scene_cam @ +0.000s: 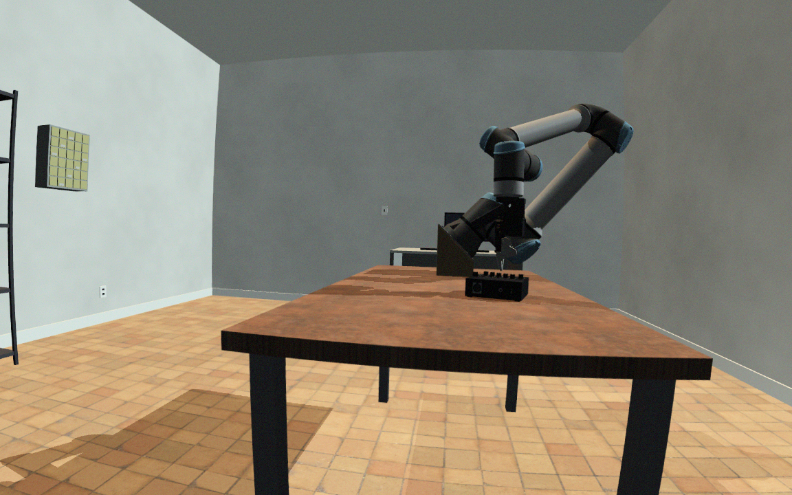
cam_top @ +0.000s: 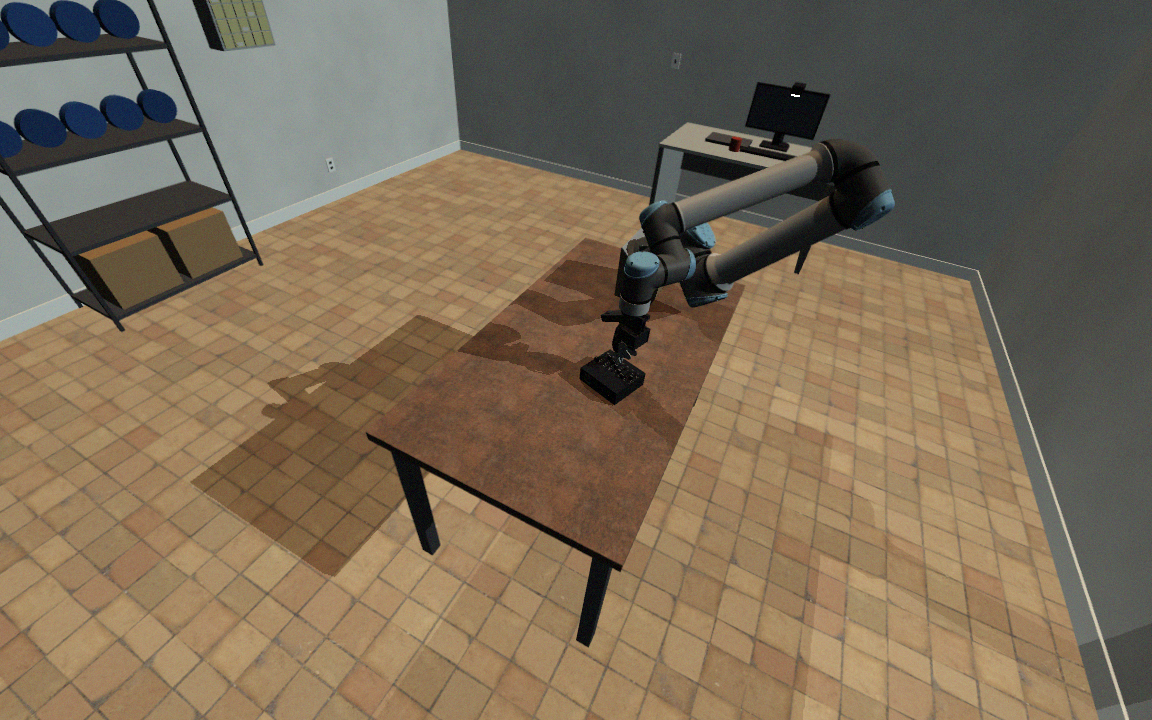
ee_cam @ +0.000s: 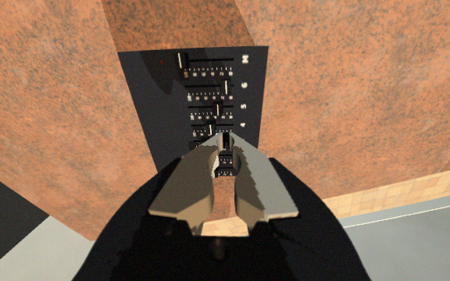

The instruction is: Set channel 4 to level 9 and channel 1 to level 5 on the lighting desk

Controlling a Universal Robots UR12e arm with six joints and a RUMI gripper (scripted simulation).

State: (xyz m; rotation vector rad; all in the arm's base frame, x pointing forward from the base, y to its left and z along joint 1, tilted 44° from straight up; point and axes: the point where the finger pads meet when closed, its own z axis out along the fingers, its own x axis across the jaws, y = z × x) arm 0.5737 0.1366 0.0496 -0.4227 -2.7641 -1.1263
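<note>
The black lighting desk (cam_top: 602, 380) (scene_cam: 496, 289) (ee_cam: 147, 97) lies on the brown table (cam_top: 517, 447) (scene_cam: 448, 326) (ee_cam: 53, 97), toward its far right. In the wrist view its rows are marked M, 6, 5 and 4 from the top. The channel 4 fader (ee_cam: 210, 129) sits near the middle of its slot. My gripper (cam_top: 623, 355) (scene_cam: 501, 265) (ee_cam: 226, 133) is shut, its tips low over the desk just below the row marked 4. A dark fader cap (ee_cam: 226, 142) shows right at the tips. The lower channels are mostly hidden by the fingers.
The master fader (ee_cam: 180, 60) stands far left in its slot, the channel 6 fader (ee_cam: 226, 87) to the right, the channel 5 fader (ee_cam: 218, 108) between. The arm's base block (scene_cam: 451, 252) stands behind the desk. The table's right edge is close by.
</note>
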